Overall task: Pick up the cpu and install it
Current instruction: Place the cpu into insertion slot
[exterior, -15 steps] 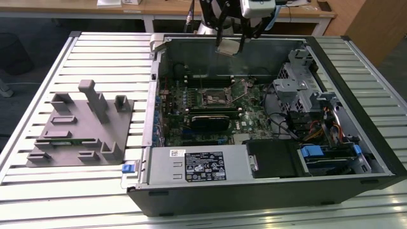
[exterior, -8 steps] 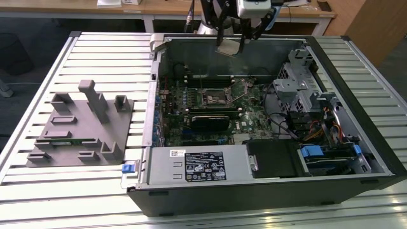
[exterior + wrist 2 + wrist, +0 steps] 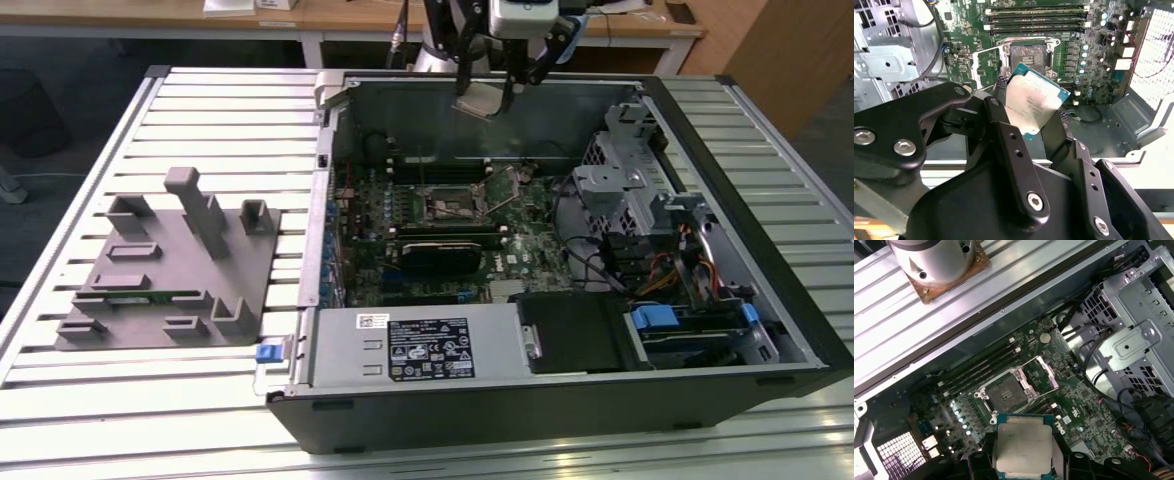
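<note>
"Silvery metal caught in the claw (image 3: 1030, 117): is that the cpu (image 3: 1031, 102)?"

"Yes. Its black fingers (image 3: 1004, 132) are closed onto opposite edges of the chip, holding it tilted in the air, as the second wrist view shows."

"What lies beneath the claw?"

"An open computer case (image 3: 534, 400) on a slatted metal worktop (image 3: 200, 100). Below the claw sits the green motherboard (image 3: 964, 45), with its square black socket (image 3: 1028, 54) and the metal frame swung open. The cpu is above the socket, not touching it."

"Anything off to the side?"

"In the exterior view, a grey plastic fixture (image 3: 160, 265) with upright blocks rests on the worktop, outside the case and well apart from the claw."
</note>
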Available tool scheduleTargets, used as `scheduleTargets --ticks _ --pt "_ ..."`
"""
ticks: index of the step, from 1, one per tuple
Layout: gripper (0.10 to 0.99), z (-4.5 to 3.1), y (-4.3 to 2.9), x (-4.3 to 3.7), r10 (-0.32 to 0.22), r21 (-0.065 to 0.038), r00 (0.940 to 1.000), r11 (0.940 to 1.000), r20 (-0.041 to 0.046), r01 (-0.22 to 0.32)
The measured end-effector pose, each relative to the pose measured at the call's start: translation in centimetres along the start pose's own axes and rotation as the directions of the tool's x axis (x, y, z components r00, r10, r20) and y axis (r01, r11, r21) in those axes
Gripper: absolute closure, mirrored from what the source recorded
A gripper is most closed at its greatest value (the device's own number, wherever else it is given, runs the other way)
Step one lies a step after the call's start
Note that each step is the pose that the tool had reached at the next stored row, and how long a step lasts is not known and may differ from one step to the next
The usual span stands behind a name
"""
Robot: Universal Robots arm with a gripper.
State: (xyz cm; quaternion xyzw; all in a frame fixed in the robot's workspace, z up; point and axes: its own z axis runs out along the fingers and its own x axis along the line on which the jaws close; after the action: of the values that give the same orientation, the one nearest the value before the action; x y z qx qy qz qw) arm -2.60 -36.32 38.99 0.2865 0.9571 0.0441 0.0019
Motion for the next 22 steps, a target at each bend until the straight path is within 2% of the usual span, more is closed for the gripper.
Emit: scheduleTargets --ticks 5,11,17,22 --pt "0.557 0.03 0.0 0.0 0.048 -0.001 0.9988 0.9989 0.0041 -0.048" --pt "0.557 0.05 0.0 0.0 0.104 -0.003 0.9946 0.9946 0.0088 -0.104" --pt "0.557 0.09 -0.01 0.0 0.154 -0.004 0.988 0.9881 0.013 -0.154" --pt "0.557 0.12 -0.01 0.0 0.199 -0.006 0.9799 0.98 0.0167 -0.199"
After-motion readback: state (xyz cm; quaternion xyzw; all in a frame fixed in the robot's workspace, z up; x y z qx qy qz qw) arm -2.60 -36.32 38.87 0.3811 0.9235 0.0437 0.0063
